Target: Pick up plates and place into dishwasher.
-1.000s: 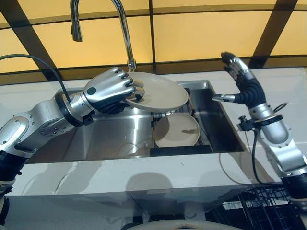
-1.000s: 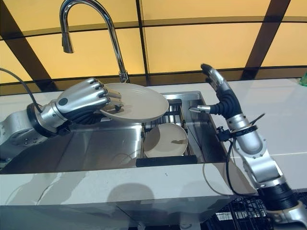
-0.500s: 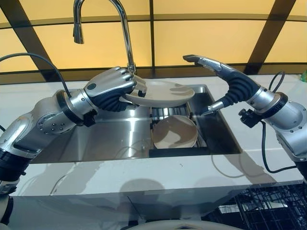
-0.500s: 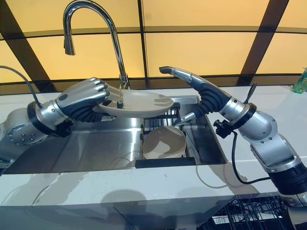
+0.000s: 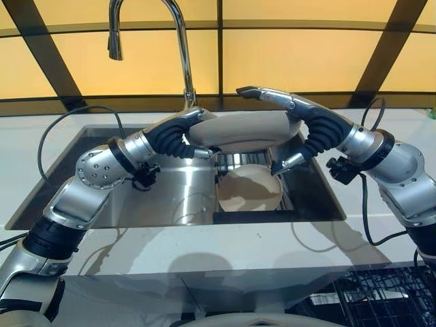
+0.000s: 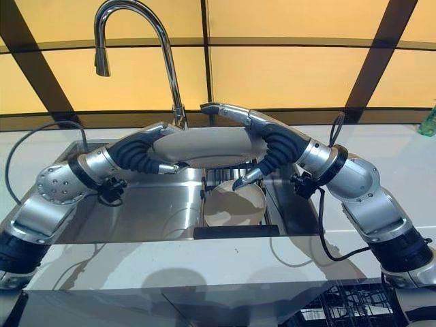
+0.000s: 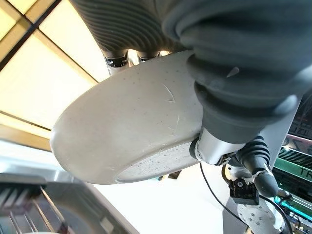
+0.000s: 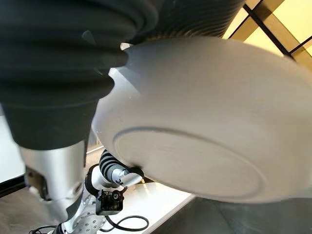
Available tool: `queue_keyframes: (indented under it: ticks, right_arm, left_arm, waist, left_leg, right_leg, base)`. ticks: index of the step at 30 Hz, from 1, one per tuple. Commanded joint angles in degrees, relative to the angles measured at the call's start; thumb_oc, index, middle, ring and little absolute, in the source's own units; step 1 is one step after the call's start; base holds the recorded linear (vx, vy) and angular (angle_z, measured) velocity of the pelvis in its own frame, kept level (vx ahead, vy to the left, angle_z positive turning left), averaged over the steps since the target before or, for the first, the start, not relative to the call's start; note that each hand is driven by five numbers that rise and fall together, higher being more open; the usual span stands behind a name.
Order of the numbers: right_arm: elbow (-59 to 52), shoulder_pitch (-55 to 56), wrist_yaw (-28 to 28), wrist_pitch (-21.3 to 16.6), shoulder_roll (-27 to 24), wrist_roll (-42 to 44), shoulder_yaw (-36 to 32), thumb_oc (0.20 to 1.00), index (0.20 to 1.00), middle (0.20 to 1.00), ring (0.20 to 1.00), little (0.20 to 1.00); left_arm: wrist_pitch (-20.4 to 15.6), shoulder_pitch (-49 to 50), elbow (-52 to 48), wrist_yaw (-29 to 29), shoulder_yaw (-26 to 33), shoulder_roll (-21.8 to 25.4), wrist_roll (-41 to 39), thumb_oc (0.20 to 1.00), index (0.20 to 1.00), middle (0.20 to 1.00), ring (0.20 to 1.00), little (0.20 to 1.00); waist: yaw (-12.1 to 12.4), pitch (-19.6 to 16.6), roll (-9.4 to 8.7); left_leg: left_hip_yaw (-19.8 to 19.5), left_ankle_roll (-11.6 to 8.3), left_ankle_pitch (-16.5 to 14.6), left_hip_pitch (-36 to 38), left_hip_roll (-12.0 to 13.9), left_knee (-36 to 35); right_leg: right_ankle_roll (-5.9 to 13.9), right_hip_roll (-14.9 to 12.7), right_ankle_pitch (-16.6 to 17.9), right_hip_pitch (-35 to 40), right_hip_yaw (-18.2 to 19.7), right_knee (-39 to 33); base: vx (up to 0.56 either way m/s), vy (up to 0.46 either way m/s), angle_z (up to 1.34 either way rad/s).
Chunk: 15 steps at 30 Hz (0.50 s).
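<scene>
A pale speckled plate [image 5: 245, 133] hangs above the sink, tilted steeply up, its underside facing me. My left hand [image 5: 174, 136] is shut on its left rim, fingers over the top and thumb underneath. In the left wrist view the thumb [image 7: 214, 146] presses the plate [image 7: 126, 131]. My right hand [image 5: 320, 129] reaches round the right rim, its fingers [image 5: 262, 94] stretched over the top and its thumb [image 5: 286, 162] a little below the plate, apart from it. A second plate [image 5: 248, 191] leans in the dark rack in the sink.
The steel sink [image 5: 170, 197] lies in a pale countertop [image 5: 204, 252], with a tall curved faucet [image 5: 180, 41] right behind the lifted plate. A black wire dishwasher rack [image 5: 381, 300] shows below the counter at the lower right.
My right hand has swung in from the right and now brackets the plate's right rim. The left hand has turned, carrying the plate a little rightward. The camera has shifted slightly.
</scene>
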Motion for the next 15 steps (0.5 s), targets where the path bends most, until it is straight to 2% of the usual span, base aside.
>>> queue_keyframes:
  ticks: [1, 5, 11, 15]
  right_arm:
    - [-2.62, -5.15, -1.41, -2.56, 1.58, -0.74, 0.77, 1.0, 1.0, 1.0, 1.0, 1.0]
    - [-3.01, -4.42, -0.8, -1.97, 0.93, -0.64, 0.02, 1.0, 1.0, 1.0, 1.0, 1.0]
    - [-3.29, -2.01, 4.66, 0.22, -1.06, -0.95, -0.7, 1.0, 1.0, 1.0, 1.0, 1.0]
    - [-2.9, 0.08, 8.09, 4.93, -3.98, -0.15, -2.15, 1.0, 1.0, 1.0, 1.0, 1.0]
  left_arm:
    - [-0.78, -1.1, -2.91, -1.8, 3.87, -0.48, -4.67, 0.2, 0.2, 0.2, 0.2, 0.2]
    - [-0.81, -1.43, -4.54, -4.3, 4.25, 0.46, -5.82, 0.2, 0.2, 0.2, 0.2, 0.2]
    - [-1.96, -1.23, -4.61, -4.79, 5.65, 2.29, -5.56, 0.2, 0.2, 0.2, 0.2, 0.2]
    - [-3.34, -0.24, -4.87, -3.48, 7.81, 4.35, -5.07, 0.2, 0.2, 0.2, 0.2, 0.2]
  waist:
    - [1.3, -1.21, -0.76]
    - [1.41, -1.14, -0.88]
    - [1.37, -1.23, -0.87]
    - [1.11, -1.18, -1.11]
  left_leg:
    - [-0.27, 0.29, -8.57, 6.83, 1.62, 1.09]
    - [-0.31, 0.35, -8.7, 6.77, 1.4, 1.16]
    - [-0.38, 0.47, -8.74, 6.71, 1.1, 1.07]
    - [-0.17, 0.48, -8.61, 6.72, 0.97, 1.06]
  right_leg:
    - [-0.32, 0.45, 7.1, -6.7, 2.36, -0.21]
    - [-0.2, 0.13, 7.13, -6.69, 2.09, -0.14]
    - [-0.09, -0.04, 7.08, -6.64, 1.79, -0.02]
    - [-0.07, -0.2, 7.14, -6.68, 1.61, 0.23]
  base:
    - [0.0, 0.0, 0.0]
    - [0.0, 0.0, 0.0]
    - [0.0, 0.018, 0.0]
    - [0.0, 0.0, 0.0]
